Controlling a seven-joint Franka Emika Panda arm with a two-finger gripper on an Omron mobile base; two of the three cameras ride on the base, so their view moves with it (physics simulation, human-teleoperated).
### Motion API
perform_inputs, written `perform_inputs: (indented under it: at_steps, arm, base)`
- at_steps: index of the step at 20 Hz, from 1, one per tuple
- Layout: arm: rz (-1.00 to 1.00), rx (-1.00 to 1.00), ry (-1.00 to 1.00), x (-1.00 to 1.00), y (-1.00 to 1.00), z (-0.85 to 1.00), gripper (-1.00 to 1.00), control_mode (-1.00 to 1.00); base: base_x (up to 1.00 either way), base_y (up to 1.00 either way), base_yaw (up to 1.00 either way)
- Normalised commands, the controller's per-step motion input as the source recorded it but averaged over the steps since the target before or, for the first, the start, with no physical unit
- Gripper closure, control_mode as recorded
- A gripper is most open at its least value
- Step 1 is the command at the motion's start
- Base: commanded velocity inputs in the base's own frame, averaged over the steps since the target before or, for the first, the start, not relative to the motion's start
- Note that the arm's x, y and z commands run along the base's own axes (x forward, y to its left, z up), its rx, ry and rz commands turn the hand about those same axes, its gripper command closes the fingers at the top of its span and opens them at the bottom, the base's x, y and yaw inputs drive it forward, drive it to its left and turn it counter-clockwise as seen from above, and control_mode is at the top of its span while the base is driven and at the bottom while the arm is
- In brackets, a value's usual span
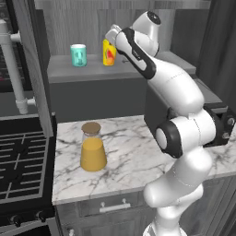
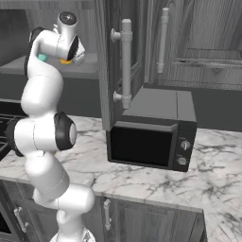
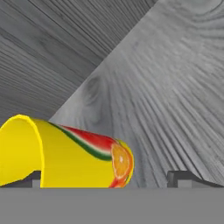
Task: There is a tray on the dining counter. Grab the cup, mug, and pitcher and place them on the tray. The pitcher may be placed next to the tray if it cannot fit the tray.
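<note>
On the grey shelf (image 1: 64, 69), the teal mug (image 1: 78, 55) and yellow cup (image 1: 109, 53) are standing apart, leaving a gap between them, while the wood-grain back wall (image 1: 83, 23) is closing in close behind both. The open cabinet door (image 1: 34, 64) is walling off the shelf's left end. On the marble counter (image 1: 124, 161) below, the pitcher (image 1: 92, 147) is occupying the left part and the microwave (image 2: 151, 132) the back right; bare stone is lying along the front edge.
</note>
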Motion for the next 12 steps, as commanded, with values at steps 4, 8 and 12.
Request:
perform_inputs:
  at_steps: [4, 8, 12]
  arm:
    - [-0.07, 0.0, 0.05, -0.11, 0.0, -0.33, 1.0, -1.0]
    - [-0.05, 0.0, 0.04, 0.0, 0.0, -0.3, 1.0, -1.0]
    - [-0.03, 0.0, 0.01, 0.0, 0.0, -0.21, 1.0, -1.0]
  base:
    - [0.0, 0.0, 0.0]
    - [0.0, 0.0, 0.0]
    - [0.0, 0.0, 0.0]
